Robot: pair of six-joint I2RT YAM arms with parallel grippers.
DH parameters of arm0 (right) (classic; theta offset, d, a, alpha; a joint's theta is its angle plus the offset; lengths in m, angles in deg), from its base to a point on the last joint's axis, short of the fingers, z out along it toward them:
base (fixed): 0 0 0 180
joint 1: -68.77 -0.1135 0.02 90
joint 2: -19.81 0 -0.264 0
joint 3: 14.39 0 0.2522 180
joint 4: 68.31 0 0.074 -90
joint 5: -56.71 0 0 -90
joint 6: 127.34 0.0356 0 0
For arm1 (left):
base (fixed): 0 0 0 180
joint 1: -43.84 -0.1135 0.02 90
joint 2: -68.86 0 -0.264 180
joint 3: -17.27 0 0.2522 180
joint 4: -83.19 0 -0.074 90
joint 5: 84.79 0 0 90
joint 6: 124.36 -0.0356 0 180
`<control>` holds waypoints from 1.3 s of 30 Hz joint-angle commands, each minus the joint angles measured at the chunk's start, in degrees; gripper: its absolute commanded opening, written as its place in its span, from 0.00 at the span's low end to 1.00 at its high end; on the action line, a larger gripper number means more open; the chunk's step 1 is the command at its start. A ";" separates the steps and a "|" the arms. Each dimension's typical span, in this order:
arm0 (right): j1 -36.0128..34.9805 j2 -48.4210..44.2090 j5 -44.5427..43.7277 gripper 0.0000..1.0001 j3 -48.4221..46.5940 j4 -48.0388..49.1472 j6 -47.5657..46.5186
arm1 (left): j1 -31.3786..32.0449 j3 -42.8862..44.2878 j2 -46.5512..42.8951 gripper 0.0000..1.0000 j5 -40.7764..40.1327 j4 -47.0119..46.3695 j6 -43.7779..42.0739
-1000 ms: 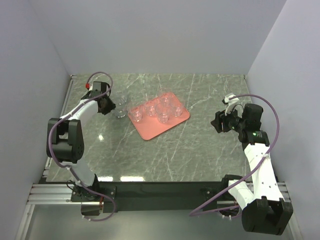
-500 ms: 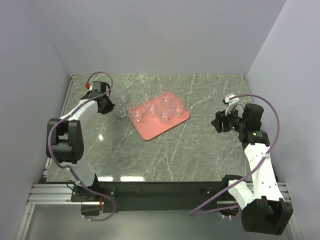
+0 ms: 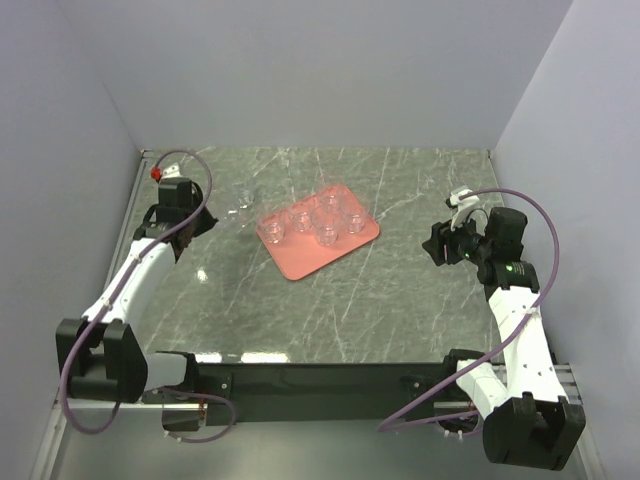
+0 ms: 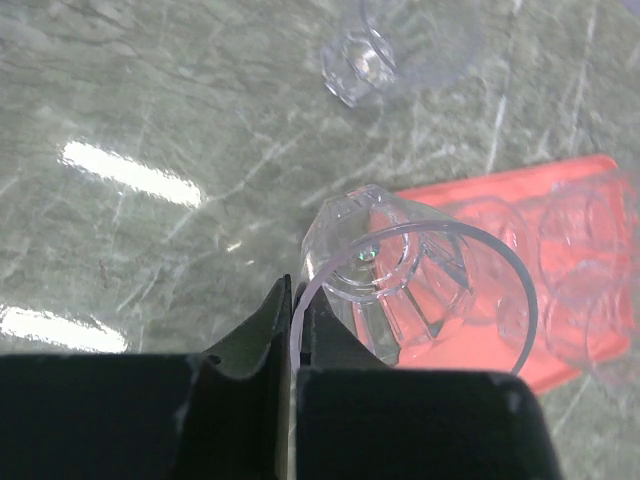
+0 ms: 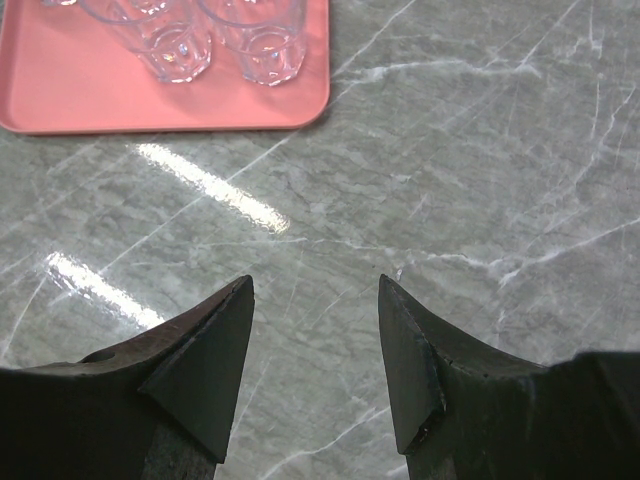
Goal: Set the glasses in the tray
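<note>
you're holding a clear glass (image 4: 400,290) by its rim in the clamped left gripper (image 4: 293,300), left of the pink tray (image 4: 470,195), likely needing a carry onto its bare near corner; the right gripper (image 5: 315,290) is idling, jaws apart.

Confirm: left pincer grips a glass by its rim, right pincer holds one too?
No. The right pincer is open and empty, per the right wrist view; the left pincer does grip a glass by its rim.
</note>
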 commanded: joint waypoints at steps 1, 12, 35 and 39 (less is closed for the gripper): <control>0.51 -0.61 1.14 0.60 -0.01 1.61 -0.15 | -0.09 -2.30 -5.47 0.00 5.72 -4.34 -2.99; 0.60 -0.53 1.31 0.60 -0.10 1.61 -0.15 | -0.09 -7.57 -14.09 0.00 23.29 -6.27 -6.68; 1.04 -0.70 1.31 0.60 0.08 1.52 -0.32 | 19.67 -7.85 -1.63 0.01 22.88 -14.89 -4.84; 1.04 -0.61 1.31 0.60 0.08 1.52 -0.41 | 22.22 -5.82 1.89 0.01 18.83 -14.89 -5.02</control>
